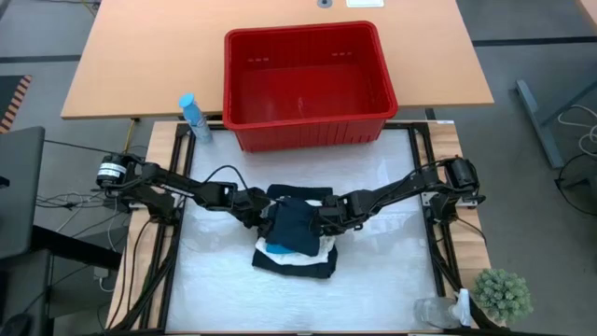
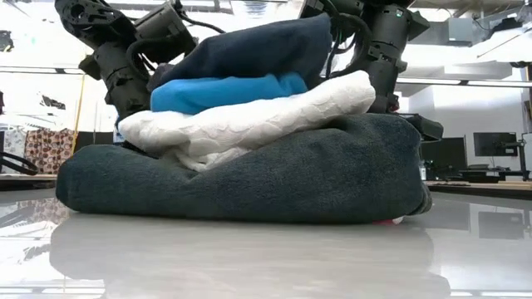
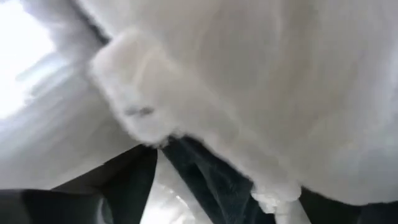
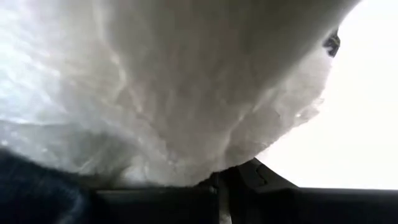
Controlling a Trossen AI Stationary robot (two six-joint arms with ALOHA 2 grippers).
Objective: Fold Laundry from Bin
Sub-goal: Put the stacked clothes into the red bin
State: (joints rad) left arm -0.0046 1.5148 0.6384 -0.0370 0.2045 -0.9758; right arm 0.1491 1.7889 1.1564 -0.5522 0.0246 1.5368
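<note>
The laundry lies stacked at the table's middle: a black garment (image 2: 249, 178) at the bottom, then a white crinkled one (image 2: 249, 120), a bright blue one (image 2: 224, 91) and a dark navy one (image 1: 297, 222) on top. My left gripper (image 1: 259, 213) is at the stack's left side, open, its fingers standing wide apart by the white cloth's edge (image 3: 149, 124). My right gripper (image 1: 325, 220) is at the stack's right side, shut on the white garment. The red bin (image 1: 303, 84) stands at the table's far edge with nothing in it. My right gripper has its shut fingertips (image 4: 219, 183) at the lower edge of the white crinkled garment (image 4: 199, 168), slanting down from the table's right. The cloth hangs over the fingertips and hides how many layers they hold. The garment rests on the black one.
A light blue bottle (image 1: 193, 117) stands at the far left by the bin. A small green plant (image 1: 504, 294) and a clear plastic object (image 1: 438, 313) are at the near right corner. Bare tabletop (image 1: 373, 280) lies near and to both sides of the stack.
</note>
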